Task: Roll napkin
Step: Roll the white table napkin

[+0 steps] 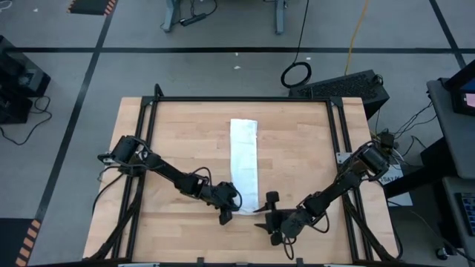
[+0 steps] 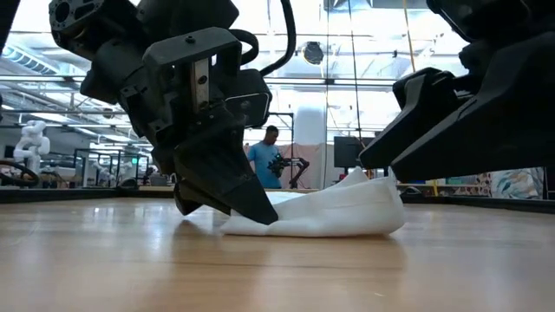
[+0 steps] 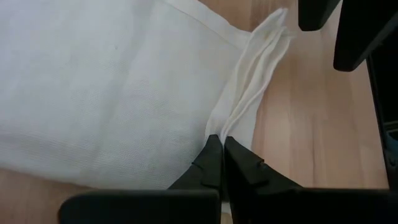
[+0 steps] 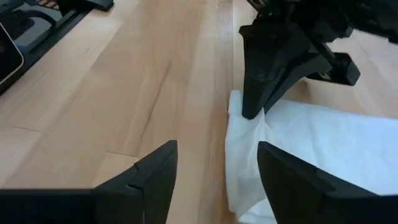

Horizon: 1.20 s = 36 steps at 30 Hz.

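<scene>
Napkin (image 1: 244,163) end under left tool (image 1: 225,215)

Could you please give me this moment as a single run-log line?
napkin: folded strip, unrolled | left gripper: shut on napkin's near end | right gripper: open, beside that end, holding nothing

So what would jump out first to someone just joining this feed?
The long white napkin lying as a folded strip down the middle of the wooden table. Then the left gripper, shut and pinching the napkin's near end, with the right gripper open just beside that same end, holding nothing.
</scene>
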Each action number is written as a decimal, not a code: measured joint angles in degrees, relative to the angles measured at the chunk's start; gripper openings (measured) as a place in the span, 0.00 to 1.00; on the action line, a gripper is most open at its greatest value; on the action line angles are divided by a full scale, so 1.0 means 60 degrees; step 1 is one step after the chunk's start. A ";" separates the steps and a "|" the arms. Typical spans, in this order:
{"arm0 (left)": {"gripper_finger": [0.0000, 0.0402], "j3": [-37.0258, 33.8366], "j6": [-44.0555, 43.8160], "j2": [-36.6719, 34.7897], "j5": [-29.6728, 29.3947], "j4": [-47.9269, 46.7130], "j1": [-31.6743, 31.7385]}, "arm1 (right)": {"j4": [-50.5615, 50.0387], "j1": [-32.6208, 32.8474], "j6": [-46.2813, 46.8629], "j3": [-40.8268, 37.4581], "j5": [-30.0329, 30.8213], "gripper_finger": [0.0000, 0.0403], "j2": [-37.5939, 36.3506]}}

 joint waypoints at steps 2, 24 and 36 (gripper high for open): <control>0.02 0.0000 0.0000 0.0000 0.0000 -0.0003 0.0000 | -0.0102 0.0003 0.0169 0.0000 -0.0054 0.55 0.0000; 0.02 -0.0011 -0.0489 0.0007 -0.0040 -0.0004 -0.0031 | -0.0409 0.0003 -0.1192 0.0000 -0.0228 0.61 0.0000; 0.02 -0.0011 -0.0485 0.0015 -0.0286 -0.0004 -0.0055 | -0.0649 0.0582 -0.0417 0.0000 0.0127 0.61 0.0000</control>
